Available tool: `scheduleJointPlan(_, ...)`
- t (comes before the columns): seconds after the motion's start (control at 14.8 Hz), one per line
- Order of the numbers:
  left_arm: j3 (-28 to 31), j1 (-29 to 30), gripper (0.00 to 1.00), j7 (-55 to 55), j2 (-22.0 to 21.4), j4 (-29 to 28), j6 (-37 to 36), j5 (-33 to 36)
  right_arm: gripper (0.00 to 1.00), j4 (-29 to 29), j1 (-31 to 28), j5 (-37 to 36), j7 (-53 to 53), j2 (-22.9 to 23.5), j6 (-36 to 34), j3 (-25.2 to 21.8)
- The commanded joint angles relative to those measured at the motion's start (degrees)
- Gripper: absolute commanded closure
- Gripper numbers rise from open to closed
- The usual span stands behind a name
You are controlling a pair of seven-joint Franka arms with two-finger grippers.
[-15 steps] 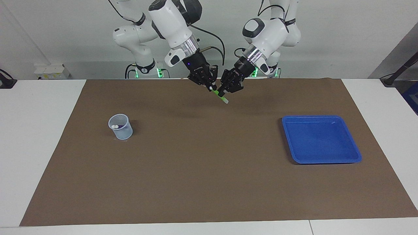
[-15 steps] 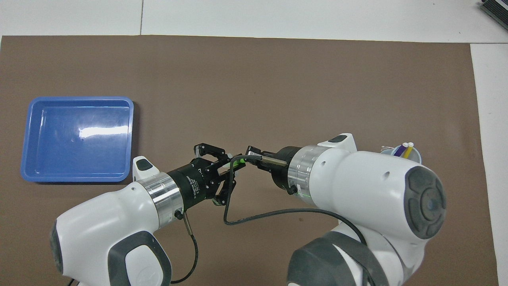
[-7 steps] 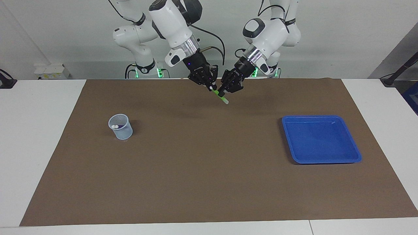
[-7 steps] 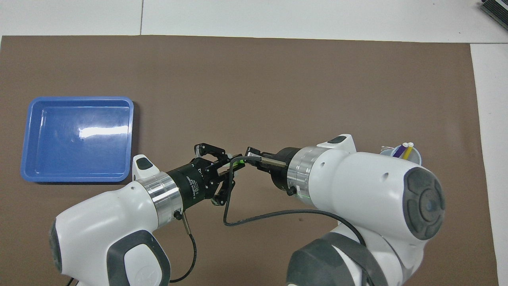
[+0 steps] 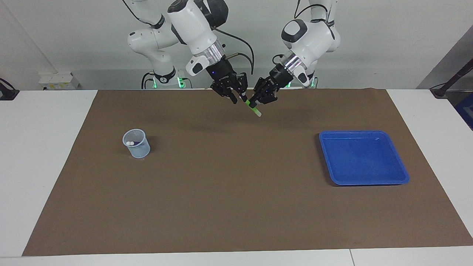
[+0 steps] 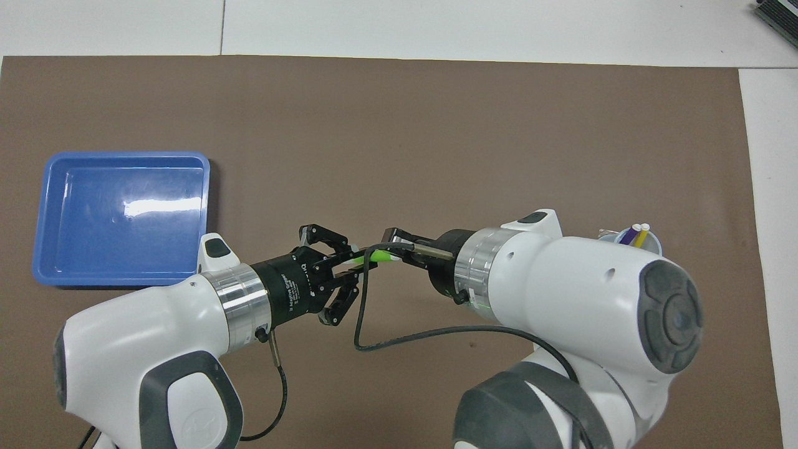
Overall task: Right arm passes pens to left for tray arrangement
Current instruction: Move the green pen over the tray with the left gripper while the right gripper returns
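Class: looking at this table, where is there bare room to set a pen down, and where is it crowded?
Free: the blue tray, nothing in it, and the brown mat between it and the mesh cup. Crowded: in the air over the mat's robot edge, where the left gripper and right gripper meet around the green pen.

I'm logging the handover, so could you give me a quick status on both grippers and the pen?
Left gripper shut on green pen, mid-air above mat. Right gripper open beside it. Tray empty. Nothing in the way.

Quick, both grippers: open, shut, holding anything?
Left gripper: shut on the green pen, up over the mat.
Right gripper: open beside the pen, holding nothing.
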Motion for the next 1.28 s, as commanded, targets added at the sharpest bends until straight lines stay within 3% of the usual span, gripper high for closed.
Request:
scheduleJointPlan(0.0, -0.3, 0.9, 1.0, 0.6, -1.7, -1.1, -1.7, 0.9, 0.0, -0.5, -0.6, 1.2, -2.1, -0.5, 0.8, 0.2)
scheduleJointPlan(0.27, -0.2, 2.0, 1.0, 2.9, -2.1, -0.7, -6.8, 8.7, 0.0, -0.5, -2.5, 1.0, -5.5, -0.5, -1.4, 0.1)
scheduleJointPlan(0.54, 0.0, 5.9, 1.0, 11.5, -2.1, 2.6, -18.8, 20.1, 0.0, -0.6, -9.9, -0.4, -17.7, -1.3, -13.3, -0.1)
scheduleJointPlan(0.74, 0.0, 9.8, 1.0, 20.8, -2.1, 5.4, -28.8, 29.0, 0.0, -0.6, -15.3, -9.6, -28.2, -1.8, -20.5, -0.1)
scheduleJointPlan(0.94, 0.0, 13.8, 1.0, 33.7, -2.0, 7.4, -37.1, 40.6, 0.0, -1.7, -21.7, -13.9, -48.4, -2.1, -22.5, -0.1)
scheduleJointPlan(1.21, 0.1, 21.0, 1.0, 55.0, -2.0, 8.1, -41.7, 49.3, 0.0, -3.8, -28.7, -19.3, -77.6, -1.8, -22.3, 0.0)
